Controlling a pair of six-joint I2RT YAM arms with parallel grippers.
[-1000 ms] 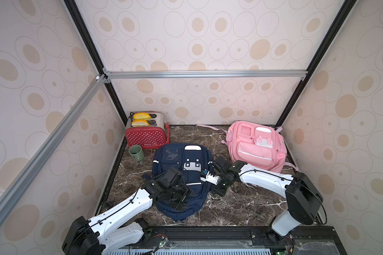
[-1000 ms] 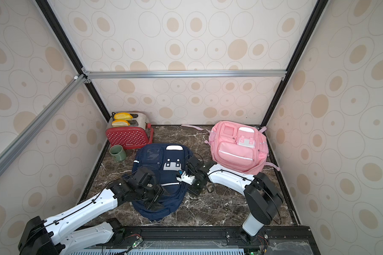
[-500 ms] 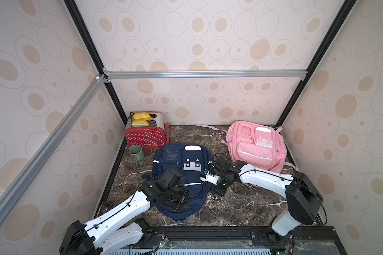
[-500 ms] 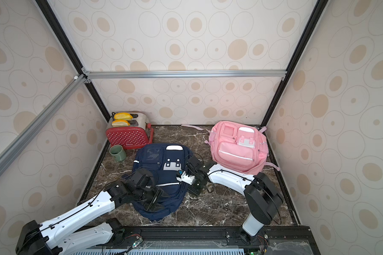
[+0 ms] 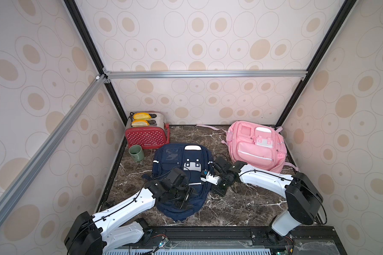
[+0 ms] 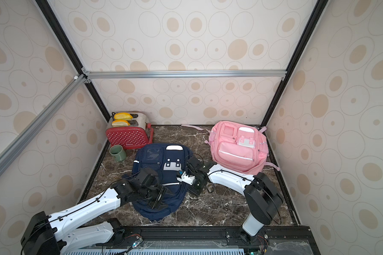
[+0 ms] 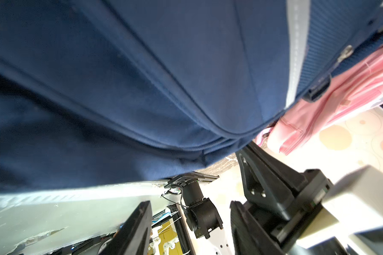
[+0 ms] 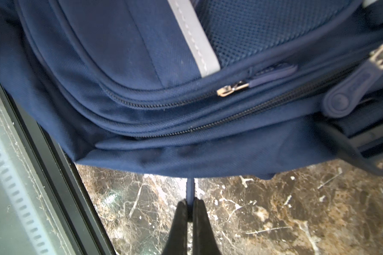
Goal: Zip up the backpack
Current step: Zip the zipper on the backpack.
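The navy backpack [image 5: 173, 154] lay flat, front up, at the centre of the surface [image 5: 241, 205], with a pink backpack [image 5: 254, 145] at two o'clock and a toaster [image 5: 145, 138] and mug [image 5: 136, 152] at ten.

The right jaws were together at the bag's three o'clock edge, clamped on a thin navy tab [image 8: 190, 187] that stuck out from under the edge. That grip probably anchored the soft bag, so that a zipper could run without the cloth bunching. The left jaws stood apart over the bag's six o'clock end with nothing seen between them, likely placed to hold down or reach the front panel.

The shell was a fine woven fabric, folded into rounded piped seams, with a mesh panel [image 8: 263, 28] and a stitched grey stripe [image 8: 195, 39]. Two curved tracks of dark teeth [image 8: 208, 125] ran side by side. One carried a small metal slider [image 8: 224, 90], and a rubbery round-ended pull [image 8: 341, 103] lay across the other. The teeth in view looked meshed, but the rest was hidden. The surface was glossy brown stone with white veins.
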